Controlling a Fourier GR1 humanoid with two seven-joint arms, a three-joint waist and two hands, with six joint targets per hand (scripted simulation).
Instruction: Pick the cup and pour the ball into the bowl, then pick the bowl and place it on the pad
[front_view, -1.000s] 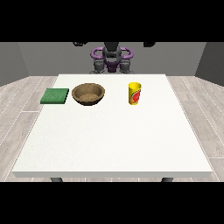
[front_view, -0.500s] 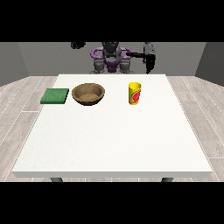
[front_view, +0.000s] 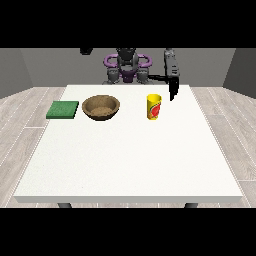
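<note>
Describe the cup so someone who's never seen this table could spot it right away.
On the large white table, look along the far edge near the robot. Right of the brown bowl stands the cup, the only upright yellow thing, with a red mark on its side.

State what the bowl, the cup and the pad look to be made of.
Bowl: probably wood, matte; brown with a mottled, grainy inside. Cup: likely plastic or coated paper; smooth yellow wall with a red printed mark. Pad: flat, dull green, possibly foam, felt or rubber; the look leaves it open.
</note>
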